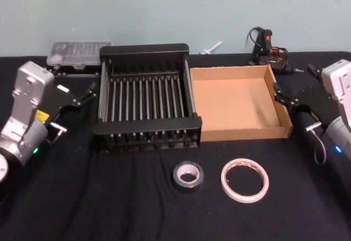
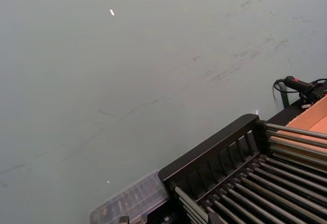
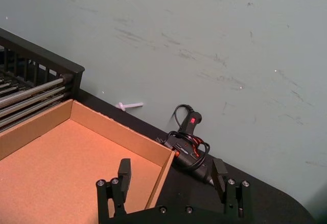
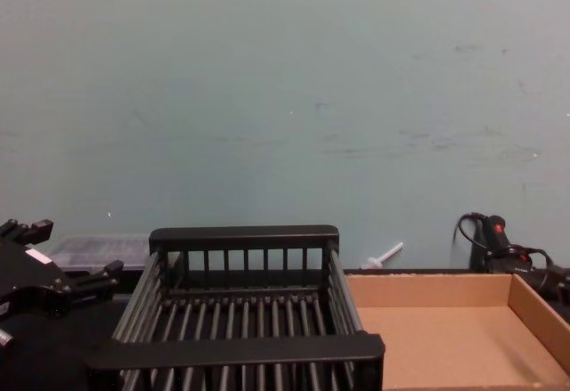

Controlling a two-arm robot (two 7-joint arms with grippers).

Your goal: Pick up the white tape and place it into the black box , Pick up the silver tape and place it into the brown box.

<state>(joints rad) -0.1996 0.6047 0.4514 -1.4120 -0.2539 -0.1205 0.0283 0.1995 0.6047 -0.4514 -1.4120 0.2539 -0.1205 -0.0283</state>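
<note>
1. While both arms sit at the edges of the black cloth-covered table (image 1: 137,213), nothing is held: the two tape rolls lie flat on the cloth at the near side, in front of the two boxes.
2. The white tape (image 1: 245,180) — a flat, thin whitish ring with red marks on its inner core — lies in front of the cardboard tray, apart from it.
3. The silver tape (image 1: 188,175), a smaller, thicker dull-grey roll with a pale core, lies just to the left of the white one, not touching it, close to the crate's near right corner.
4. The black box (image 1: 146,99), a black plastic crate with slatted bars and a thick flat rim, stands left of centre with nothing in it.
5. The brown box (image 1: 239,103) — a shallow tan cardboard tray with low walls — sits against the crate's right side, with nothing in it.
6. The left gripper (image 1: 70,111) hangs beside the crate's left wall, its fingers spread and empty.
7. The right gripper (image 3: 171,177) hovers by the tray's far right corner, fingers wide apart and empty.
8. A black glue gun with a red switch (image 3: 187,141) lies behind the tray, and a clear plastic case (image 1: 80,54) lies behind the crate's left corner.
</note>
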